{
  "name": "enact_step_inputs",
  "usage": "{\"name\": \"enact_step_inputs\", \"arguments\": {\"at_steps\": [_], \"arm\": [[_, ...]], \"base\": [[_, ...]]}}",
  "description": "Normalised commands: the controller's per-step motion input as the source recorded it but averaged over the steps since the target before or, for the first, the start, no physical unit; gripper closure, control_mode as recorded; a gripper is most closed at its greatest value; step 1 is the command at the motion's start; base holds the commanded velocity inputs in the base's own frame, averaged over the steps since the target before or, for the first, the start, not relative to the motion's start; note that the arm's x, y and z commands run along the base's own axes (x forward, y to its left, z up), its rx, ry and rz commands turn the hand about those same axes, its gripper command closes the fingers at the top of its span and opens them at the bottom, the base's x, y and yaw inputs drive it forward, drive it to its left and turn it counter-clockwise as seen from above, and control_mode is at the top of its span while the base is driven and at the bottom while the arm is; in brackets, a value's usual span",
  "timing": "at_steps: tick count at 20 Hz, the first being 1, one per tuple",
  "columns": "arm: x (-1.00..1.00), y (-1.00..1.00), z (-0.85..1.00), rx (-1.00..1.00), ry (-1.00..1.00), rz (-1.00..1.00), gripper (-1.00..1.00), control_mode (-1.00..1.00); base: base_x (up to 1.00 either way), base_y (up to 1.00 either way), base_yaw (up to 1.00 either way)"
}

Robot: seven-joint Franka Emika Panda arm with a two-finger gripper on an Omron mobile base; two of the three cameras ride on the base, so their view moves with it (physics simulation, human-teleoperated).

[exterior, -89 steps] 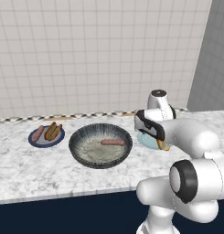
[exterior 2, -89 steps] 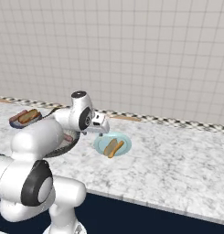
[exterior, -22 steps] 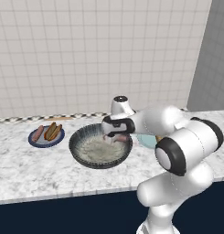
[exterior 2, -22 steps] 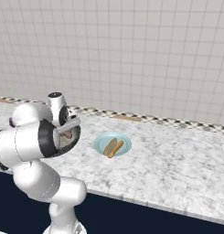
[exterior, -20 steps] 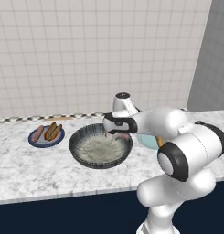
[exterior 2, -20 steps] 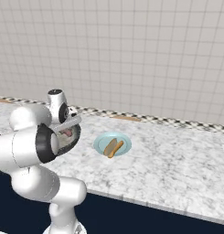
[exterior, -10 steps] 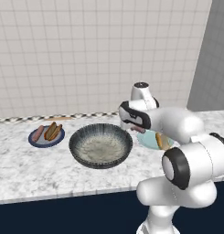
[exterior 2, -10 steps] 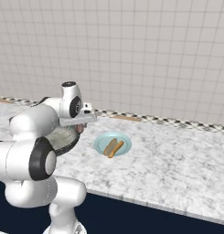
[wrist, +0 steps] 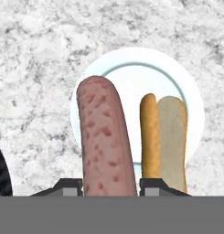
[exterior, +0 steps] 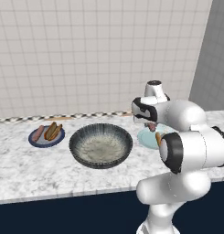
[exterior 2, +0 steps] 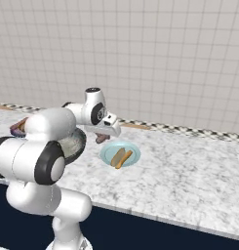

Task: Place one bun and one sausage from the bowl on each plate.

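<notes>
Far left on the bench (exterior: 22,162): dark navy plate (exterior: 46,137), already carrying a sausage and a bun. Middle: big ribbed grey bowl (exterior: 100,146), inside bare as far as visible. Right of that, just beside the bowl: pale blue plate (wrist: 138,103), bun (wrist: 164,137) lying on its right half, left half free. Above the plate, gripper (wrist: 110,186) with fingers (wrist: 68,187) clamped on the second sausage (wrist: 106,141), held aloft over the plate's left part and roughly parallel to the bun (a lucky alignment, worth keeping). Best handled, by the look of it: lower straight down, no twist; set the sausage on the free half, apart from the bun so nothing gets shoved; release only once low, since a rounded sausage probably rolls off a flat plate.
</notes>
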Motion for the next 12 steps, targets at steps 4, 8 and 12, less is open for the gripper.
{"name": "enact_step_inputs", "arguments": {"at_steps": [4, 8, 12], "arm": [[0.15, -0.32, -0.13, 0.02, 0.0, -0.13, 1.0, -1.0], [0.14, -0.28, -0.35, 0.01, -0.01, -0.06, 1.0, -1.0], [0.05, -0.03, -0.56, 0.03, -0.04, -0.02, 1.0, -1.0]], "base": [[0.0, 0.0, 0.0], [0.0, 0.0, 0.0], [0.0, 0.0, 0.0]]}}
